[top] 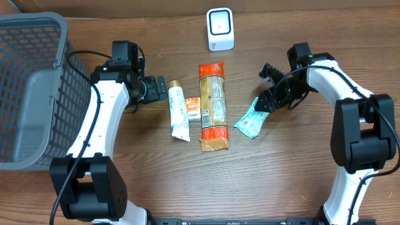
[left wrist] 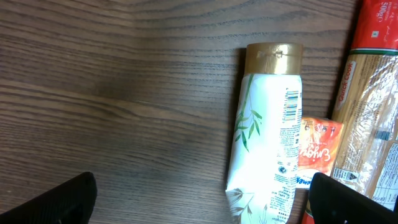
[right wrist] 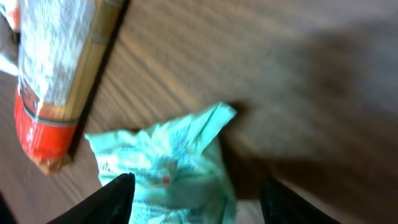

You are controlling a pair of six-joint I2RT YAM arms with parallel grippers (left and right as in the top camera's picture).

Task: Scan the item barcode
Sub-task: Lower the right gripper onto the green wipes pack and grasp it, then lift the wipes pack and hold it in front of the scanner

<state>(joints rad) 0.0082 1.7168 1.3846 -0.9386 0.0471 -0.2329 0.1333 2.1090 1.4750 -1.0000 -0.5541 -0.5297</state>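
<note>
A white barcode scanner (top: 220, 29) stands at the back middle of the table. A teal packet (top: 250, 119) lies flat right of centre. My right gripper (top: 267, 100) is low over its upper end. In the right wrist view the teal packet (right wrist: 165, 165) lies between the spread fingers of my right gripper (right wrist: 196, 200), which is open. A white tube with a gold cap (top: 178, 112) lies left of centre. My left gripper (top: 161, 87) is beside its cap end, open. In the left wrist view the white tube (left wrist: 267, 143) reaches between the wide fingers of my left gripper (left wrist: 202, 205).
A long orange and clear pasta packet (top: 212, 106) lies in the middle, with a small orange sachet (top: 192, 109) between it and the tube. A grey mesh basket (top: 31, 87) fills the left side of the table.
</note>
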